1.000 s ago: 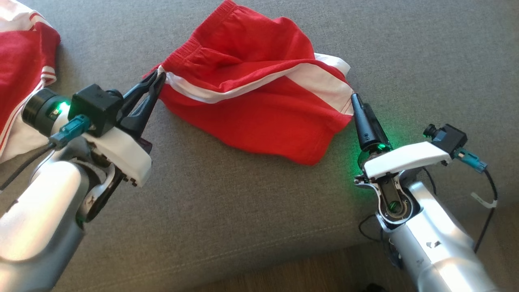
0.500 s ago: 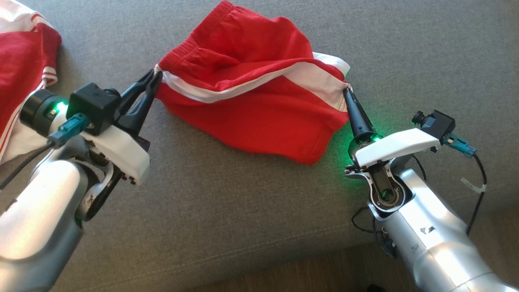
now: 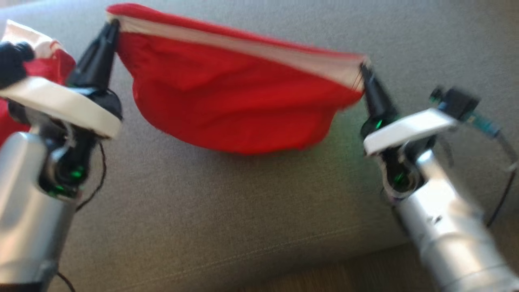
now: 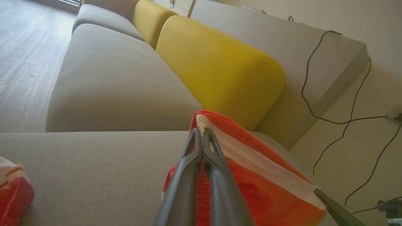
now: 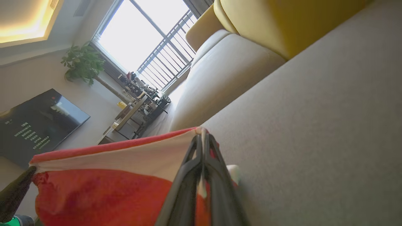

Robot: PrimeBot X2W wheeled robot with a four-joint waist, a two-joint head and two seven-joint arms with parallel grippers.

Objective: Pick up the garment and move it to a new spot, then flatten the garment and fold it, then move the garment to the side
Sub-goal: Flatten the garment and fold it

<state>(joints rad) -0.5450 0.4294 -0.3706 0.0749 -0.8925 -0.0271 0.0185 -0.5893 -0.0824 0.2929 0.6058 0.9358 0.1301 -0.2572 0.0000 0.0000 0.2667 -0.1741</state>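
Observation:
The garment (image 3: 231,101) is a pair of red shorts with a white side stripe, hanging stretched between my two grippers above the grey sofa seat (image 3: 227,211). My left gripper (image 3: 111,25) is shut on its left corner. My right gripper (image 3: 362,68) is shut on the right corner. In the left wrist view the garment (image 4: 260,175) runs off to the right from the shut left gripper (image 4: 201,130). From the right wrist, the garment (image 5: 103,182) spreads left from the shut right gripper (image 5: 202,136). The picture from the head is blurred.
Another red and white garment (image 3: 28,52) lies on the seat at the far left, also seen as a red and white garment (image 4: 14,191) from the left wrist. Yellow back cushions (image 4: 220,66) stand behind the seat. The sofa's front edge and wood floor (image 3: 324,275) run along the bottom.
Both grippers have lifted and drawn apart with the garment's corners in them. The shorts have come up off the seat and now hang taut along the striped edge.

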